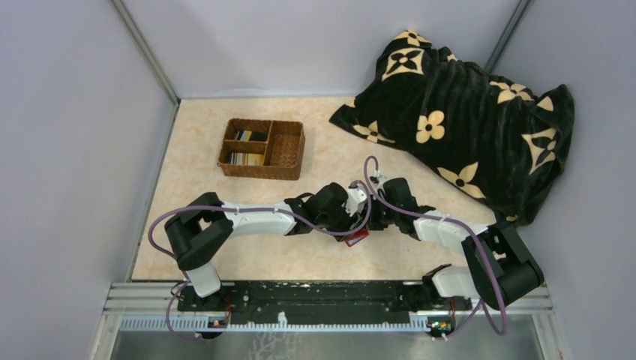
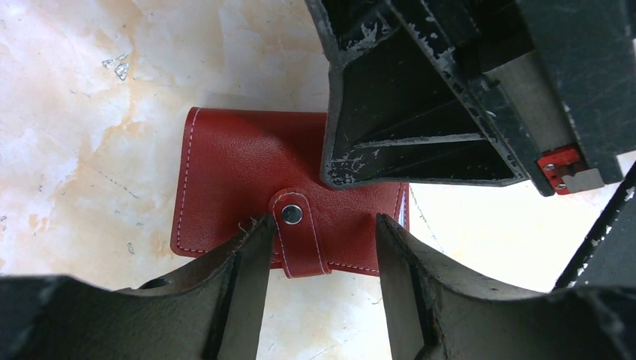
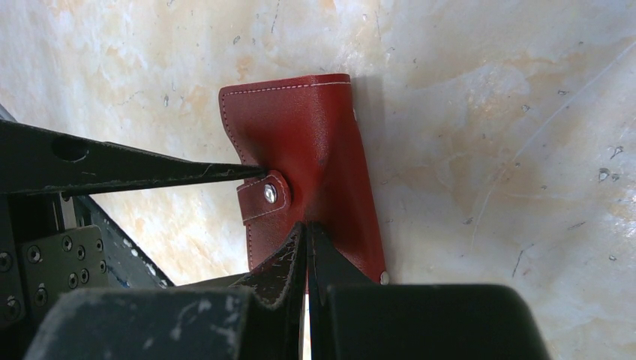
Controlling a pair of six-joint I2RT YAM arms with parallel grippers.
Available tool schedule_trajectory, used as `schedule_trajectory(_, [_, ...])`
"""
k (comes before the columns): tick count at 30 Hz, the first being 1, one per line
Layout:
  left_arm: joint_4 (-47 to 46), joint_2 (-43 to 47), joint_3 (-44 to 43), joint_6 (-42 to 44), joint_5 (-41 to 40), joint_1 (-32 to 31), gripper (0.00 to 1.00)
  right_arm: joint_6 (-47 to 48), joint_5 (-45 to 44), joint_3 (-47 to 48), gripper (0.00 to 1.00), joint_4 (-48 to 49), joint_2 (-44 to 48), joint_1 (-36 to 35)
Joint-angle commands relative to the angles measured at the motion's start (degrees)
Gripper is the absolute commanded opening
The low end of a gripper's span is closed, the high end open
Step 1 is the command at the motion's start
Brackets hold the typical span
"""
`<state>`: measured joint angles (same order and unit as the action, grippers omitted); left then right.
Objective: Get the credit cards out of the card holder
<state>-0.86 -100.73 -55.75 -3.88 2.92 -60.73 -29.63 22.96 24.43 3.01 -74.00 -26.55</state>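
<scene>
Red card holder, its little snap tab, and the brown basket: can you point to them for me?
card holder point(image 2: 240, 169): left wrist view, bare red cover.
snap tab point(image 2: 292, 215): left wrist view, its silver stud.
basket point(image 1: 259, 171): top external view, its near wicker wall.

Lab test cell: grey partition walls point(image 1: 67, 112), aluminium mounting rail point(image 1: 142, 298).

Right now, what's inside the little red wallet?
The card holder is closed and its snap tab looks fastened, so only the red outside shows. Anything inside it is covered and cannot be seen.
</scene>
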Motion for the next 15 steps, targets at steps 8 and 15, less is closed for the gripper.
schedule_trajectory(8, [0.8,1.7,1.7,-0.9,-4.7,-0.1,0.58,1.7,-3.3,-0.5,0.00,0.0,-0.6,0.9])
schedule_trajectory(15, [2.0,-0.5,0.6,0.5,-7.1,0.3,0.59,2.0,-3.3,-0.8,0.00,-0.3,0.7,1.0])
